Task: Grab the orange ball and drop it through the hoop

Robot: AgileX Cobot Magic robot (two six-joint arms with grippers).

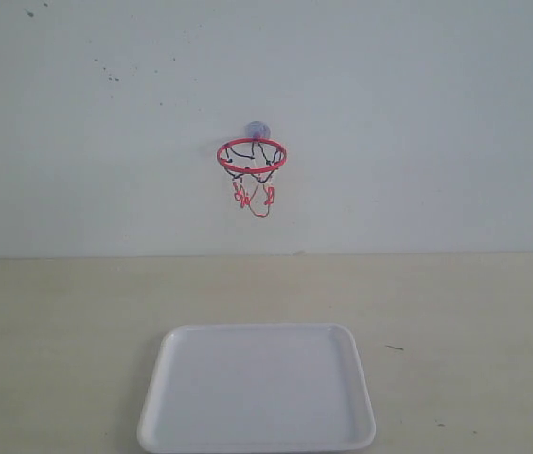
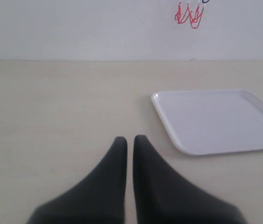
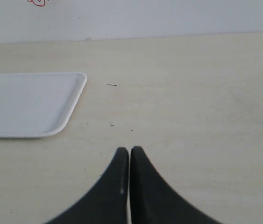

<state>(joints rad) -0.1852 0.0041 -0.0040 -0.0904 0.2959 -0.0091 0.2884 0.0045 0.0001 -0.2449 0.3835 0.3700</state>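
Observation:
The hoop (image 1: 252, 155) hangs on the back wall by its purple suction cup (image 1: 257, 130), red ring level, string net dangling below. The net's red lower strings (image 2: 188, 14) show in the left wrist view, and a scrap of them (image 3: 38, 2) in the right wrist view. The orange ball is out of view in every frame. My left gripper (image 2: 130, 139) is shut over bare table to one side of the white tray (image 2: 215, 119), holding nothing. My right gripper (image 3: 129, 150) is shut over bare table on the tray's (image 3: 26, 105) other side. Neither gripper shows in the exterior view.
The white tray (image 1: 257, 390) lies empty on the beige table, below and in front of the hoop. A small dark mark (image 1: 394, 347) sits on the table right of the tray. The wall behind is pale with a few specks.

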